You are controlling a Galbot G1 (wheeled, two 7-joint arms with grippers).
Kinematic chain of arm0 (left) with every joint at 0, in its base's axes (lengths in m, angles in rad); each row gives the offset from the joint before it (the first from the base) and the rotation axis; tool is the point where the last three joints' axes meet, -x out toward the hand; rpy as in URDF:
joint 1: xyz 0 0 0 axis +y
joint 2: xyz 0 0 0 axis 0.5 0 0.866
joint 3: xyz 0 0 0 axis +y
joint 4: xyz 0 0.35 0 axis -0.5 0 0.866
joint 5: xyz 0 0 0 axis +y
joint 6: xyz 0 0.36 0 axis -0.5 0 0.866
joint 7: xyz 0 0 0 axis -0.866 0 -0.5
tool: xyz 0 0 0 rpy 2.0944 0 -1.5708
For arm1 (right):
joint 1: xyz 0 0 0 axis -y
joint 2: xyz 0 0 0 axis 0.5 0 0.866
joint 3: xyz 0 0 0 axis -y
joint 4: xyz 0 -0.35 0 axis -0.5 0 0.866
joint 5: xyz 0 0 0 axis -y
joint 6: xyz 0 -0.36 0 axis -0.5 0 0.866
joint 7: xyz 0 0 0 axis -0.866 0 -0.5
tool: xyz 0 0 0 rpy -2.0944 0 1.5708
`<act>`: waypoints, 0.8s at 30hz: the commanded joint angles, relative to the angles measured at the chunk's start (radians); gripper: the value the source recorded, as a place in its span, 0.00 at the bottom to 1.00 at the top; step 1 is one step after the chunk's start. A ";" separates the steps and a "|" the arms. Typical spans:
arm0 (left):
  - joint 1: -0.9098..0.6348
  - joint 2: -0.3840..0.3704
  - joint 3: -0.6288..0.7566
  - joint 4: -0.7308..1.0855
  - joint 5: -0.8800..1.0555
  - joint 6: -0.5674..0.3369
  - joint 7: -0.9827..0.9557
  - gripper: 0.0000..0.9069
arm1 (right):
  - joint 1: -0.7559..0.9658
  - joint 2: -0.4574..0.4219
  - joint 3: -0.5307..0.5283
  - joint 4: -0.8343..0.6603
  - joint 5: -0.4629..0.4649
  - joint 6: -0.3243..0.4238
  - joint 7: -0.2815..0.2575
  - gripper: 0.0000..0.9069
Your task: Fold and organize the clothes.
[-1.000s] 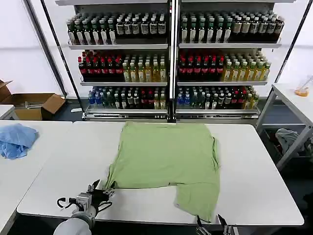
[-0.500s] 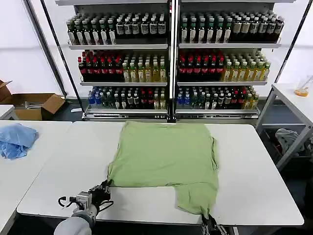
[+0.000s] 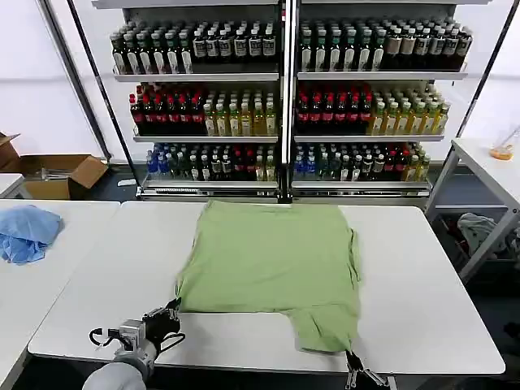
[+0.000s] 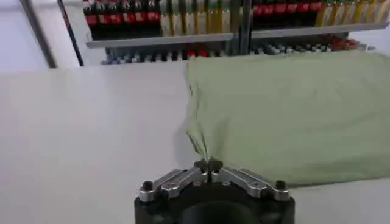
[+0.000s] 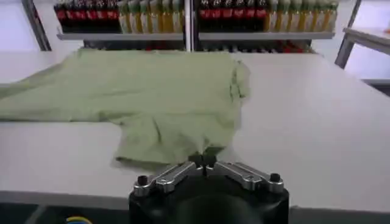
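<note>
Shirt (image 3: 272, 264) corners higher than before

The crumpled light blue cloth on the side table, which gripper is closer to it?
Left. The left gripper pinches the light green shirt's near left corner, on the side toward the light blue cloth. The right gripper holds the shirt's opposite corner, farther away.

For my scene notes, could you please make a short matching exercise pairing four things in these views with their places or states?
Things:
1. green shirt
2. left gripper
3. right gripper
4. blue cloth

Places or states:
A. shut on the shirt's near left corner
B. bunched on the side table to the left
C. spread on the white table
D. shut on the shirt's near right corner

Pairs: 1-C, 2-A, 3-D, 4-B
</note>
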 commanded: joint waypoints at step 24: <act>-0.119 -0.010 0.007 -0.002 -0.060 -0.007 -0.017 0.03 | 0.281 -0.146 0.027 -0.088 0.127 -0.106 -0.010 1.00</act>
